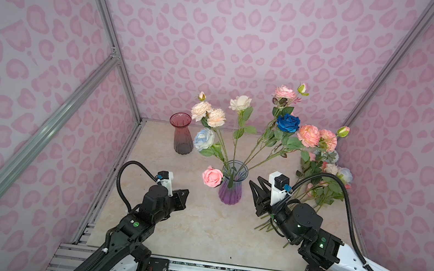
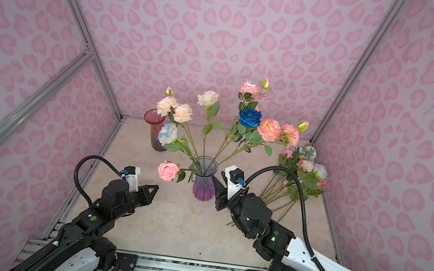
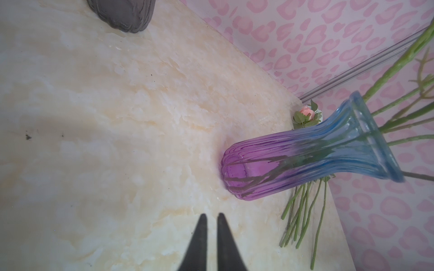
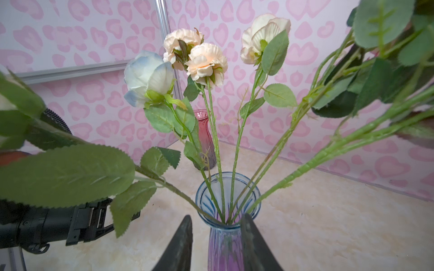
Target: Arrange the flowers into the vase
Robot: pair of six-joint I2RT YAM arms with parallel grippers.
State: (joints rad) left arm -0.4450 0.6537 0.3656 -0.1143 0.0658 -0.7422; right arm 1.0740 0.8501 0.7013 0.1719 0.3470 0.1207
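**Figure.** Flower-arranging scene on a marble-patterned tabletop [image 1: 197, 225], shown in both top views and both wrist views.

A ribbed blue-and-purple glass vase [image 1: 230, 190] is seen upright near the middle of the tabletop. Several flowers [image 2: 268, 130] are fanned out of its mouth:
- a cream rose [image 1: 240, 103], standing nearly vertical;
- two peach ruffled blooms [image 1: 208, 113] and a pale blue rose [image 1: 204, 139], leaning left;
- a deep blue rose [image 1: 288, 123], leaning right;
- a pink rose [image 1: 212, 176], drooping low just beside the rim on the left.

A heap of unplaced flowers [image 1: 325, 174] is seen lying at the right rear of the tabletop, its stems running under the right arm. A red glass vase [image 1: 182, 134] is shown upright at the left rear, apart from the other vase.

The left hand [image 1: 187, 192] is held above the tabletop to the left of the vase and is pointed toward it. Its fingers [image 3: 203, 234] are drawn nearly together and nothing is held.

The right hand [image 4: 216, 219] is placed at the vase's right side with its fingers parted. In the right wrist view the vase neck is framed between them, and one finger is clearly off the glass. Whether the other finger touches the glass cannot be told.
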